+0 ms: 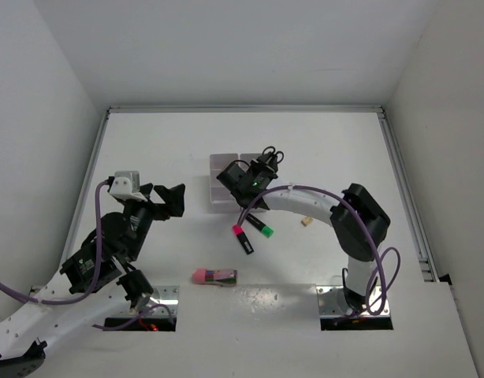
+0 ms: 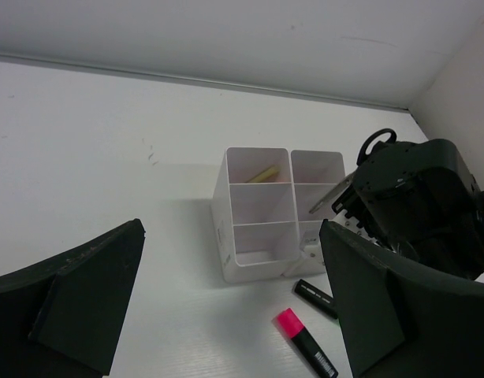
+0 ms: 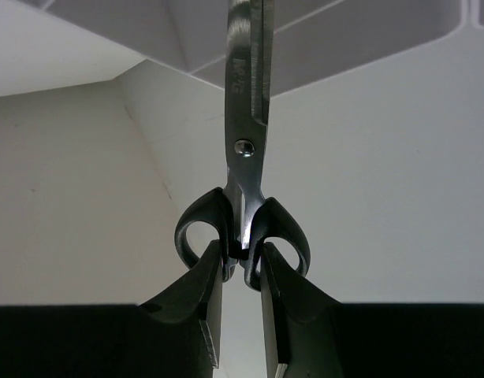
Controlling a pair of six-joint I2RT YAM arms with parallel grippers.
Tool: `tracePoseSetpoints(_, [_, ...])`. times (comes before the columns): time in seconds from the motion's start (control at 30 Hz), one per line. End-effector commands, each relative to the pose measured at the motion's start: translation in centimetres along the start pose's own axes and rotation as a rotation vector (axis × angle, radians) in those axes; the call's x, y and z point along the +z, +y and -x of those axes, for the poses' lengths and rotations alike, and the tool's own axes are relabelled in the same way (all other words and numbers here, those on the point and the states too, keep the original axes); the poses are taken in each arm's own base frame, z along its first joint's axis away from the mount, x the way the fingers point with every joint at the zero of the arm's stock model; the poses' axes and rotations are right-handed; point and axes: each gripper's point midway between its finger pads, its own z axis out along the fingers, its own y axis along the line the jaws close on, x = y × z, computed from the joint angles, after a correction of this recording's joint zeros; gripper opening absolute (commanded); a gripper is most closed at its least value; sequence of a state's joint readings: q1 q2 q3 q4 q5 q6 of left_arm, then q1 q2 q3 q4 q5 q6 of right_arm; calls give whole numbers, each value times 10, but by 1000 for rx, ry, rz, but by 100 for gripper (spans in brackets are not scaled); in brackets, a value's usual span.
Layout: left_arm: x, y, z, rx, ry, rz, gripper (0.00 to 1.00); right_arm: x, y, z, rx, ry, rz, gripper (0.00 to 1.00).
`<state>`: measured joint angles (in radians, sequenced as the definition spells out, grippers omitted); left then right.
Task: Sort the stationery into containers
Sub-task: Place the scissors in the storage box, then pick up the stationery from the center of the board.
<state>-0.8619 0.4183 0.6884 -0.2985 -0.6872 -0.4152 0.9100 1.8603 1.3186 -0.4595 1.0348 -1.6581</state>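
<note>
My right gripper (image 3: 242,264) is shut on the black-handled scissors (image 3: 243,142), its fingers pinching the handles where the two loops meet. The blades point at the white compartment tray (image 3: 368,31). From above, the scissors' handles (image 1: 272,155) stick up over the tray's (image 1: 221,167) right side. In the left wrist view the blade (image 2: 330,197) slants into the right column of the tray (image 2: 258,213). A yellow pen (image 2: 263,174) lies in a far compartment. My left gripper (image 1: 173,198) hangs open and holds nothing, left of the tray.
A pink-capped highlighter (image 1: 242,238) and a green-capped one (image 1: 260,226) lie just in front of the tray. A pink eraser-like block (image 1: 214,276) lies nearer the arm bases. A small beige bit (image 1: 307,221) sits under the right arm. White walls enclose the table.
</note>
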Motion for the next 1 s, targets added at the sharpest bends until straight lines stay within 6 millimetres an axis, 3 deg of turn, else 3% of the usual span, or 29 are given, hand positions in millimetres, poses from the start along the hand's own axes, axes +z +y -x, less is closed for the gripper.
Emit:
tracePoseSetpoints(0.0, [0,1,6,-3,-24,2,99,-6,-4,-9,-1,60,-12,2])
tracePoseSetpoints(0.13, [-1,2,8,-9,-30,-1,99,-4,-4,-7,8,60,-13,11])
tracePoseSetpoints(0.17, [-1,2,8,-9,-30,-1,99,-4,-4,-7,8,60,-13,22])
tracePoseSetpoints(0.3, [-1,2,8,-9,-30,-1,99,-5,-5,-1,6,56,-16,37])
tracePoseSetpoints(0.63, [-1,2,8,-9,-30,-1,99,-7,-6,2,36,50,-16,38])
tracePoseSetpoints(0.83, [-1,2,8,-9,-30,-1,99,-39,-38,-21,121,47,-90,38])
tracePoseSetpoints(0.97, [-1,2,8,-9,-30,-1,99,-69,-77,-60,317,24,-184,50])
